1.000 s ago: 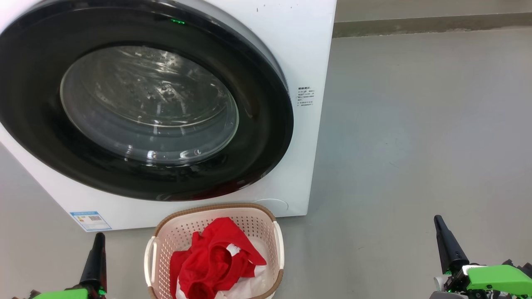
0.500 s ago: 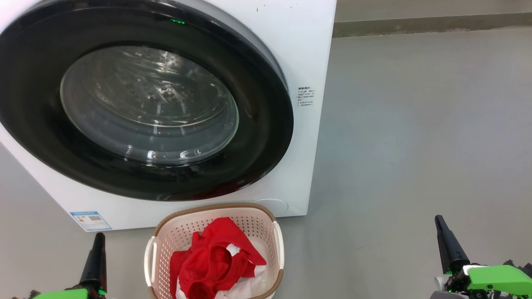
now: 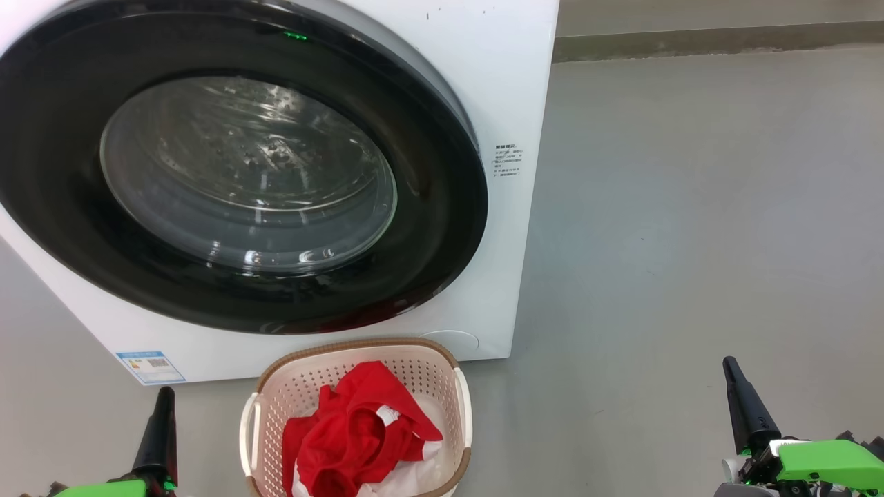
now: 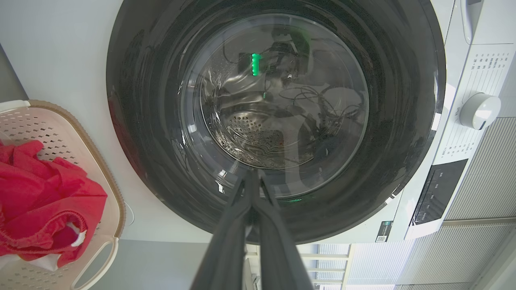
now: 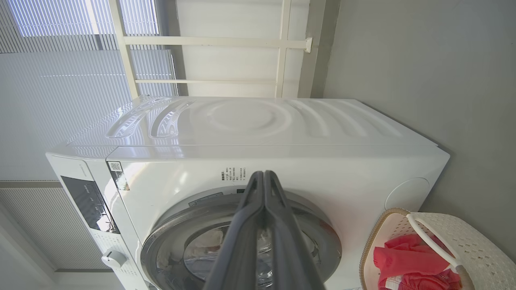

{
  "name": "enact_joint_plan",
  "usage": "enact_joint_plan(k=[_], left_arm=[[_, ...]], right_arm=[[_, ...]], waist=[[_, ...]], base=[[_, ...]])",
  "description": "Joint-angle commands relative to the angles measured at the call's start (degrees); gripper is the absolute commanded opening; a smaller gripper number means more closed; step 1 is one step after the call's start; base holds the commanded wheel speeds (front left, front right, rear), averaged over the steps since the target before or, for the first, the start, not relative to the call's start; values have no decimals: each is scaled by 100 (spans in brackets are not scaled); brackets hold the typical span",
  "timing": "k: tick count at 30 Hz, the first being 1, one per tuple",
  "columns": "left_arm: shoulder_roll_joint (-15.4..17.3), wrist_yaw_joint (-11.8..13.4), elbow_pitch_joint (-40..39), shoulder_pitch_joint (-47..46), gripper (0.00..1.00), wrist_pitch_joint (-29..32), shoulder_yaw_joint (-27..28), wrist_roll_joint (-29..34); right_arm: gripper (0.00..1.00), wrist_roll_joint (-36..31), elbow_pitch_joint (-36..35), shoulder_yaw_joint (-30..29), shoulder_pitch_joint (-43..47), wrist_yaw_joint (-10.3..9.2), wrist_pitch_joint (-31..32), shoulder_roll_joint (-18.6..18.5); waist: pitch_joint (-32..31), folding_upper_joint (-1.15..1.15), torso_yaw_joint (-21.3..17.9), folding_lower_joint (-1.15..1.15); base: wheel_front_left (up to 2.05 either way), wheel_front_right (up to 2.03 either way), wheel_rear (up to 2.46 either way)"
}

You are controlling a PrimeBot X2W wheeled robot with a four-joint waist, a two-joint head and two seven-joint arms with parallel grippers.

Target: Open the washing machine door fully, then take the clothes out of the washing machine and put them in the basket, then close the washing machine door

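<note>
Both pairs of fingers are clenched on nothing: the left gripper (image 3: 165, 395) and right gripper (image 3: 728, 364) hang low, well apart from everything. Between them the basket (image 3: 359, 343) holds the clothes (image 3: 359, 435), a red-and-white heap. It is likely soft and light, best pinched at a raised fold. Behind, the door (image 3: 442, 228) sits shut on the machine (image 3: 511, 83). Its glossy rim is probably stiff and slippery. I count one basket, one door and one machine, but cannot count the garments.

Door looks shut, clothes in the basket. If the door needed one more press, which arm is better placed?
Left, probably. The left gripper sits before the washing machine door, its wrist view squarely facing it; the right gripper is off past the washing machine side, over floor.
</note>
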Motion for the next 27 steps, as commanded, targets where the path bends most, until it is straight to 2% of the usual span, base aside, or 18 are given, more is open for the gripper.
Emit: enact_joint_plan(k=[1, 27], left_arm=[[93, -19, -111, -221, 0, 42, 150, -20], [93, -19, -111, -221, 0, 42, 149, -21]], right_arm=[[0, -2, -173, 136, -237, -6, 34, -10], [0, -10, -172, 126, -238, -6, 42, -3]], waist=[[0, 0, 0, 0], [0, 0, 0, 0]], base=[[0, 0, 0], [0, 0, 0]])
